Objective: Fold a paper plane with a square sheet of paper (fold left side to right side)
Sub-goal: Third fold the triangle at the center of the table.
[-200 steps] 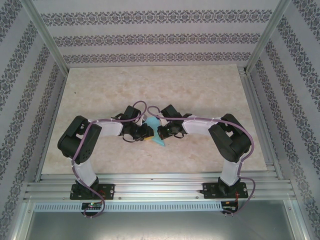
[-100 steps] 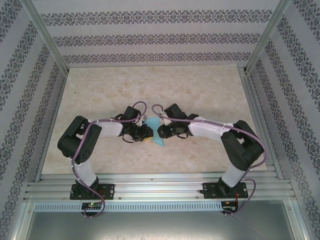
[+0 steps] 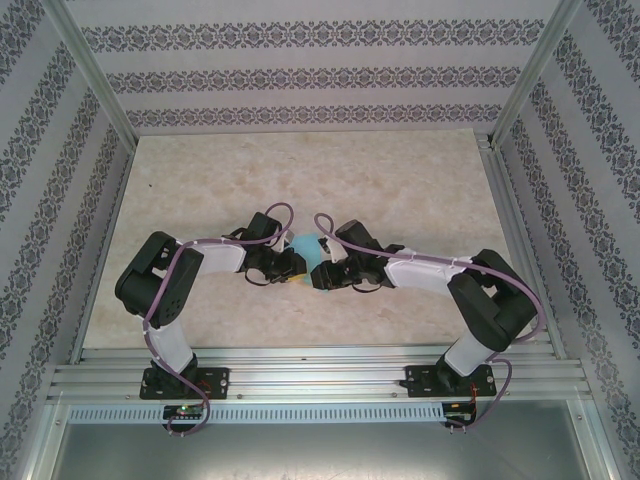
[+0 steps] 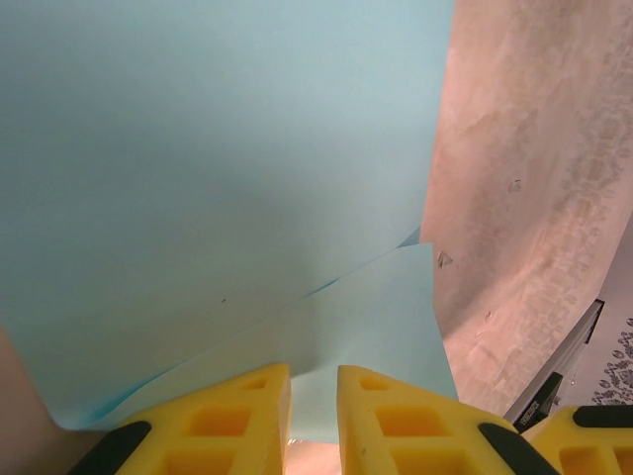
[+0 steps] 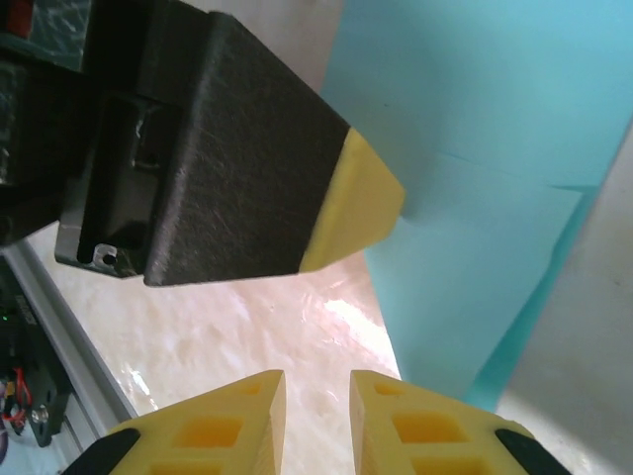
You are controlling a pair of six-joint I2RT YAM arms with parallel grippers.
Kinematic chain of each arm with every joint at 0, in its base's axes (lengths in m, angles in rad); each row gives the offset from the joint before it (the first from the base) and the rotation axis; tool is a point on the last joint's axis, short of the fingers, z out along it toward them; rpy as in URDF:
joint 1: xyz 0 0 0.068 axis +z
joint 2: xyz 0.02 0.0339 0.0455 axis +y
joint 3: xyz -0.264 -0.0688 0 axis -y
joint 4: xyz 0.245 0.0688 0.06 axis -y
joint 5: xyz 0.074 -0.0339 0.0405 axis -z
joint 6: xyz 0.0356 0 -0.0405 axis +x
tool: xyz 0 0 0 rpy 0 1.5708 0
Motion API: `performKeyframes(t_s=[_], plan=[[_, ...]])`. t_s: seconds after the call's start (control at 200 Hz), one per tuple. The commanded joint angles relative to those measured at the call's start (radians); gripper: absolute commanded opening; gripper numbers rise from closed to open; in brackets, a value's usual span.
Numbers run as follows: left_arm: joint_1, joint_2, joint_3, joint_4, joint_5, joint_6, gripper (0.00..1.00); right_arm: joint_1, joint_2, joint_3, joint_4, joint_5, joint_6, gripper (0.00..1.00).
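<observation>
Right arm swung outward; left gripper (image 4: pixel 312 411) fingers open at paper (image 4: pixel 218 168); right gripper (image 5: pixel 316 416) grips nothing

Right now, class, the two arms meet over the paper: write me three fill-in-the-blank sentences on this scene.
1. The folded paper is light ____.
2. In the left wrist view, the fingers at the paper's edge are ____.
3. The paper lies ____ the left gripper and right gripper.

Missing words: blue; yellow; between

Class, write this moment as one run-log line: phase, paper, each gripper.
phase: mid-fold | square sheet of paper: partly folded, between both grippers | left gripper: slightly open at paper edge | right gripper: slightly open, beside paper
</observation>
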Motion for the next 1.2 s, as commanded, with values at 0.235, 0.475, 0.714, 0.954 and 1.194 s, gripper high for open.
performKeyframes(t_s=[0.235,0.475,0.714,0.954,1.194], plan=[[-0.015,-0.005,-0.012,-0.029,-0.037,0.029,0.21,0.007,0.060,-0.012,0.051,-0.035,0.026,0.24],[-0.014,-0.005,-0.010,-0.039,-0.046,0.034,0.21,0.008,0.076,-0.021,0.043,-0.038,0.026,0.23],[-0.015,-0.002,-0.010,-0.040,-0.049,0.036,0.20,0.009,0.083,-0.034,0.027,-0.031,0.016,0.23],[-0.014,-0.002,-0.010,-0.042,-0.055,0.039,0.20,0.012,0.102,-0.035,0.016,-0.028,0.012,0.22],[-0.015,-0.003,-0.010,-0.055,-0.072,0.047,0.20,0.014,0.105,-0.037,-0.035,0.000,0.014,0.18]])
